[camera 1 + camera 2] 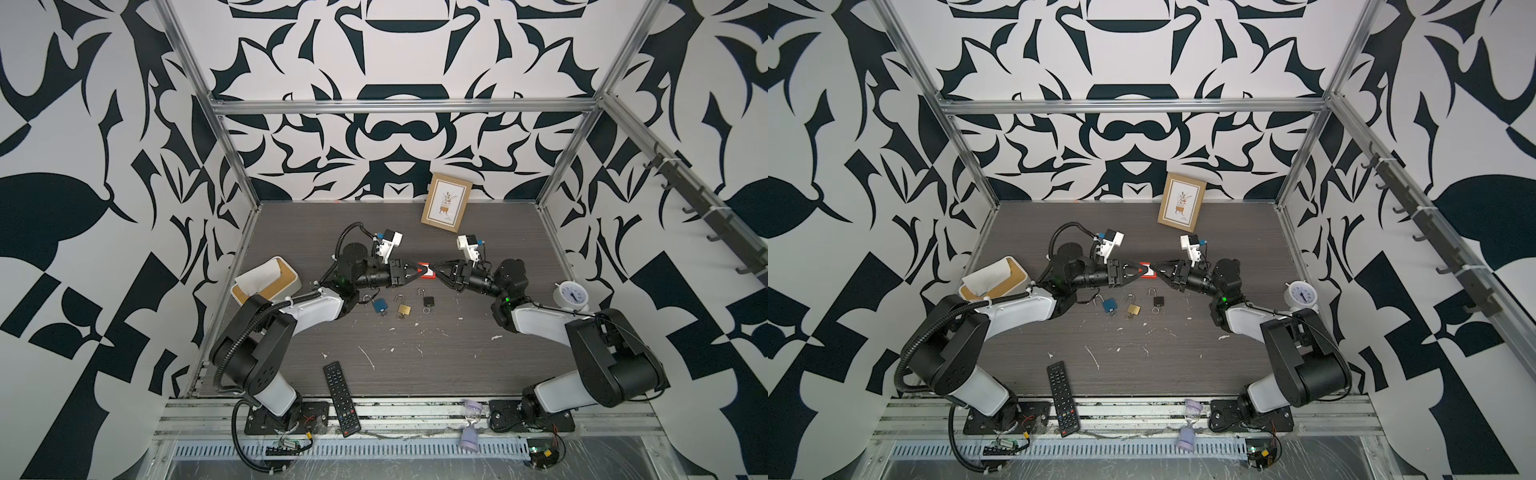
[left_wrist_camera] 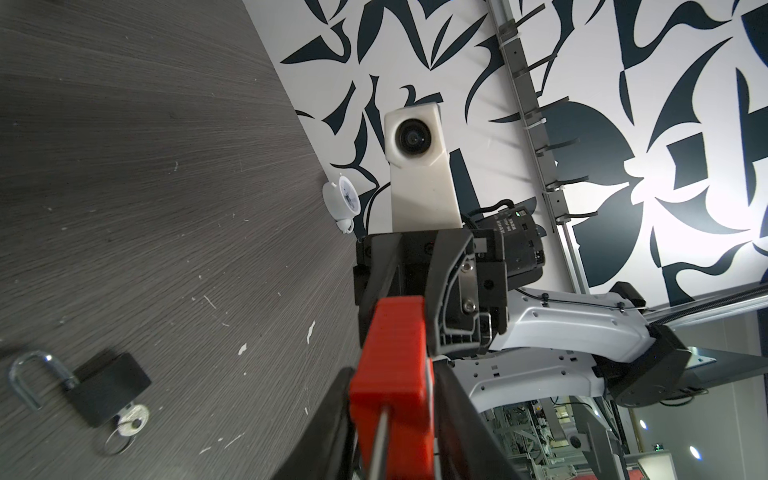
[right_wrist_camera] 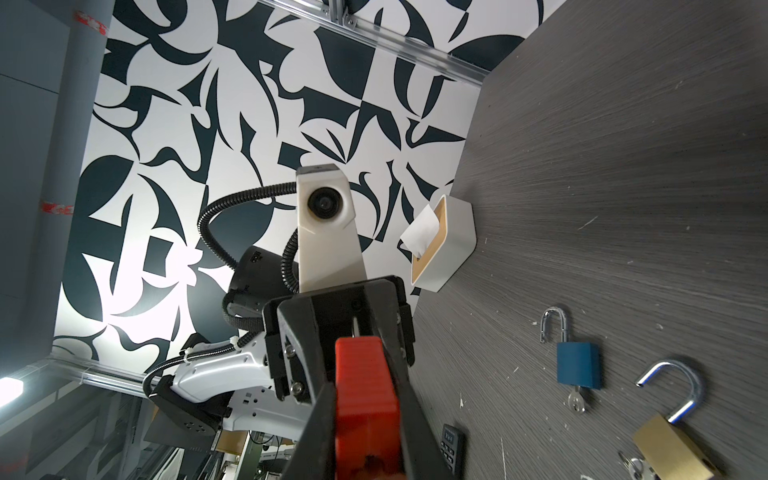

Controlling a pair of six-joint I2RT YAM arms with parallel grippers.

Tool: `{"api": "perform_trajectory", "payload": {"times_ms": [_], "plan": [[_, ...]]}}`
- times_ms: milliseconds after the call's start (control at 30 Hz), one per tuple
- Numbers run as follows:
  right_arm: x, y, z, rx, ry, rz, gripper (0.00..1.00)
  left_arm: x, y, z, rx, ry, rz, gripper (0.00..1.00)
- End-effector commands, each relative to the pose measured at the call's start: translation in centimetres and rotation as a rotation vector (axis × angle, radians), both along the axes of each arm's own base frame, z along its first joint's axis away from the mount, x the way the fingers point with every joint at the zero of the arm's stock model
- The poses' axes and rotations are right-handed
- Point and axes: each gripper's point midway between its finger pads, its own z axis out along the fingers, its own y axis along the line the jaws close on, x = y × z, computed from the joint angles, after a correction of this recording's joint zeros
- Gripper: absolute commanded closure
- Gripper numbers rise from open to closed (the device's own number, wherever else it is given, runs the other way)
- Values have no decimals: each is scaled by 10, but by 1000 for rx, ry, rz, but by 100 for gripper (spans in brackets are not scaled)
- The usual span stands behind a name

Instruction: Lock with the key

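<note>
Right gripper clamps the red padlock aloft, the left gripper flanking its shackle end, grip unclear; locking likely next calls for handing the padlock to the left gripper.

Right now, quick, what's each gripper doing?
Left gripper: around one end of the red padlock; whether it grips cannot be told.
Right gripper: closed, holding the red padlock.
</note>
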Motion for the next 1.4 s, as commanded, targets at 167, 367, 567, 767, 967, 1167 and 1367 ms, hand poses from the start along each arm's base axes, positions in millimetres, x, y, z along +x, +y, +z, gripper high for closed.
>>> {"api": "perform_trajectory", "payload": {"times_ms": [167,367,567,767,967,1167,1367], "plan": [[-7,3,10,-23,-84,5,95,1,-6,13,-46,-29,-26,74],[-3,2,12,-33,-79,-20,83,-1,-6,14,-50,-29,-47,93],[7,-5,27,7,-42,-87,53,24,19,19,-38,11,-67,100],[7,-24,31,-43,23,-198,38,46,36,26,42,107,-172,100],[10,-62,29,28,237,-334,33,38,36,48,26,78,-336,100],[5,-71,16,273,466,-337,44,27,40,64,-11,-3,-413,100],[-7,-66,25,307,474,-282,49,26,39,75,-29,-45,-425,100]]}}
